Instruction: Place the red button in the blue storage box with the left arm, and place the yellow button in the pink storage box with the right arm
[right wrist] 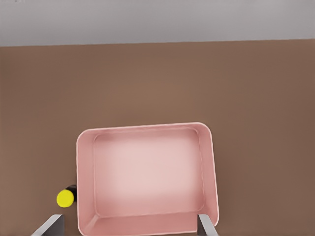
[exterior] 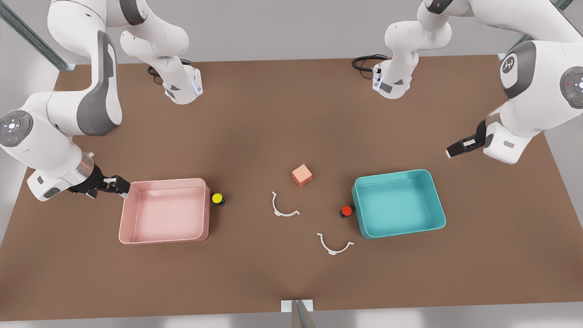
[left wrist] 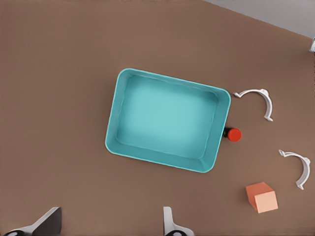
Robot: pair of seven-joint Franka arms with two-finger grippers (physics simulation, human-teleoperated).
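The left hand hangs released beyond the blue box, whose far wall touches the red button. The right hand, fingers spread, sits at the pink box; the yellow button lies just past its opposite wall.

Scene was evenly, brightly lit; light diffuse, seemingly from overhead. Shadows were soft and short: faint dark edge hugged shallow pale pink plastic tray and shallow teal-blue plastic tray on matte brown tabletop. No glare on tabletop. Tray floors showed mild bright sheen. Render looked slightly soft overall; no evident edge distortion.
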